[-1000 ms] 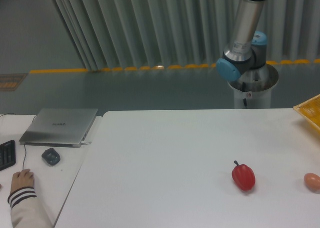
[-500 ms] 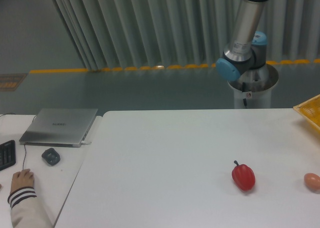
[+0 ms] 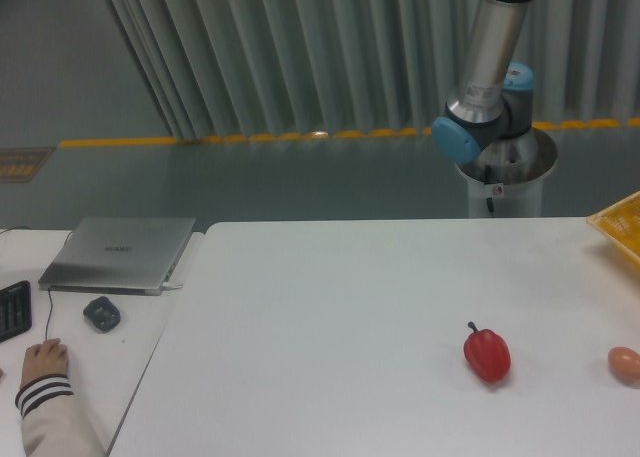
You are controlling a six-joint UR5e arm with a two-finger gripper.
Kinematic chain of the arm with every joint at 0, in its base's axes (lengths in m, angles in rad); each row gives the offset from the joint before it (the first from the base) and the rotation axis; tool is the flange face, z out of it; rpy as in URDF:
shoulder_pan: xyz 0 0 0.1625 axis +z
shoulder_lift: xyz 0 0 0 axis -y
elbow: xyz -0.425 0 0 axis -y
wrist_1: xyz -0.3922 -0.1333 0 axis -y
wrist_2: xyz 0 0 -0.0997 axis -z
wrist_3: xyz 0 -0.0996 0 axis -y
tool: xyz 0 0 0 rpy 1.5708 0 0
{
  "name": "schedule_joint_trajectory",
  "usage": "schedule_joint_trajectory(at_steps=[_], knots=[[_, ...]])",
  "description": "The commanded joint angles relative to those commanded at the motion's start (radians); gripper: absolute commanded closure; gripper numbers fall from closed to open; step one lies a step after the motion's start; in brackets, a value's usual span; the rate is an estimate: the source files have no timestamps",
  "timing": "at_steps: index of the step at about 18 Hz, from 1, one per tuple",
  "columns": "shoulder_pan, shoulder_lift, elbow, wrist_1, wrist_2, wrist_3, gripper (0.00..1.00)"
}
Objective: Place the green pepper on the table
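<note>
The green pepper is out of view. The white table (image 3: 330,317) fills the lower middle and right of the camera view. Behind its far edge stands the robot arm (image 3: 490,67), with only its base, lower joint and a silver link showing; the link runs up out of the top of the frame. My gripper is out of view.
A red pepper (image 3: 487,354) lies on the table at the right, and an orange-tan egg-like object (image 3: 625,364) at the right edge. A yellow crate corner (image 3: 618,222) juts in at the far right. On the left desk sit a laptop (image 3: 120,253), mouse (image 3: 101,313), keyboard and a person's hand (image 3: 44,361).
</note>
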Motion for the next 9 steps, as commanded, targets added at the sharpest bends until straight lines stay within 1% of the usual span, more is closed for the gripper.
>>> schedule_joint_trajectory(at_steps=[3,9], knots=[[-0.024,0.048,0.000,-0.029,-0.015,-0.024,0.63],[-0.156,0.084,0.003,-0.042,-0.095,-0.286,0.61]])
